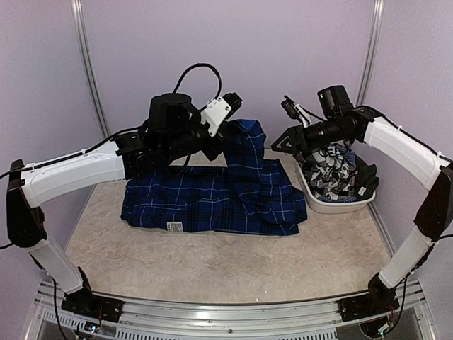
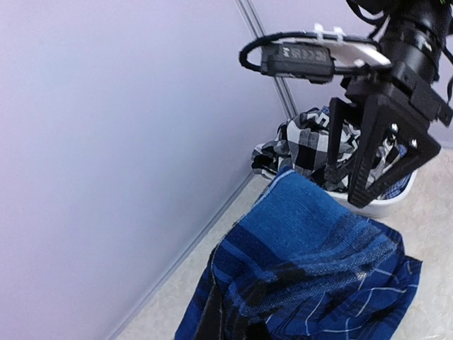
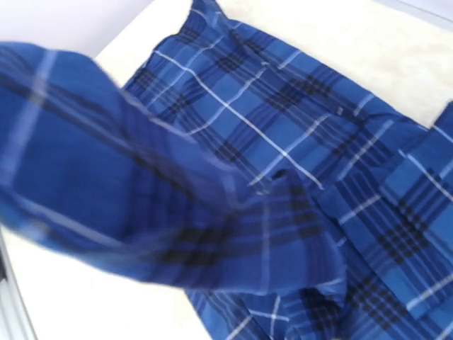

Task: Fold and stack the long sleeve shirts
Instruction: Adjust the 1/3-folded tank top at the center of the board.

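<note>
Fold of blue plaid shirt (image 1: 212,202) is standing raised near the far edge; right gripper (image 1: 283,142), spread and empty, is needing a square pinch on it; left gripper (image 1: 218,147) is holding the fold up.

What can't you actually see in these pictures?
- Left gripper: top view, its own wrist hides the fingers; grip closed on the shirt.
- Label on blue shirt: top view, too small to read.
- Bin contents: top view, right arm covers part of the checked cloth.
- Right wrist view: blurred fold blocks the near side.
</note>
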